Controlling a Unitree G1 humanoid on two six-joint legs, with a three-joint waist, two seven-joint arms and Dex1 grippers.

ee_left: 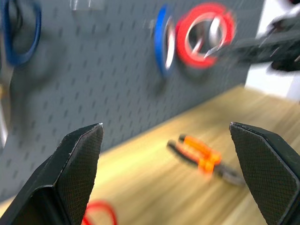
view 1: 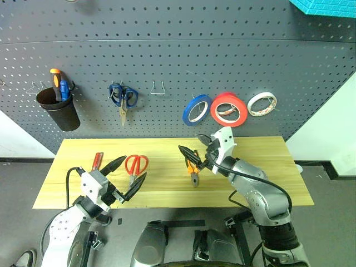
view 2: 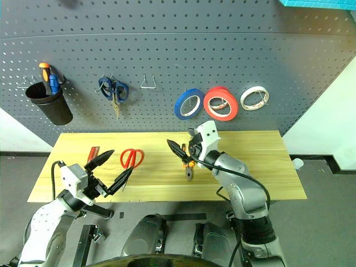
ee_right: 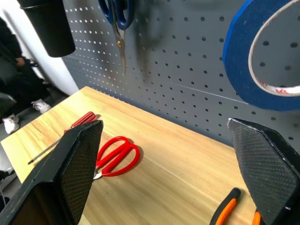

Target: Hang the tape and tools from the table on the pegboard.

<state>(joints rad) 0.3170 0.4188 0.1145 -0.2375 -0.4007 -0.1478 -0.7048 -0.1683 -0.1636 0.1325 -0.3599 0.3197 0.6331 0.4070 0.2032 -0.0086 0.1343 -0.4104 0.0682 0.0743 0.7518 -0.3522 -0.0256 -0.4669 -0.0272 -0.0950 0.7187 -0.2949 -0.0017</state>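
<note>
Right jaws: the right gripper (view 1: 194, 146) hangs over the middle of the desk (view 1: 267, 167), spread wide and grasping nothing; it points toward the pegboard (view 1: 167, 50), where the blue tape (view 1: 197, 109) already hangs on its hook, beside a red-orange roll (view 1: 228, 109) and a white roll (view 1: 261, 104)
Nearest tool to them: the pliers (view 1: 192, 168) lie just below and in front of the right jaws on the planks; orange handles toward the board, nose toward the robot; long axis running near to far
Left jaws: the left gripper (view 1: 129, 173) hovers at the near left of the desk, released and empty
Nearest tools to them: the red scissors (view 1: 135, 165) sit right between and just beyond the fingertips, blades pointing at the robot; the screwdriver (view 1: 97, 162) lies just to their left, red handle toward the board
Call: each arm has its own pick; right is nearer the pliers, left nearer the scissors and screwdriver; I'd judge the pliers want a grasp across the handles
</note>
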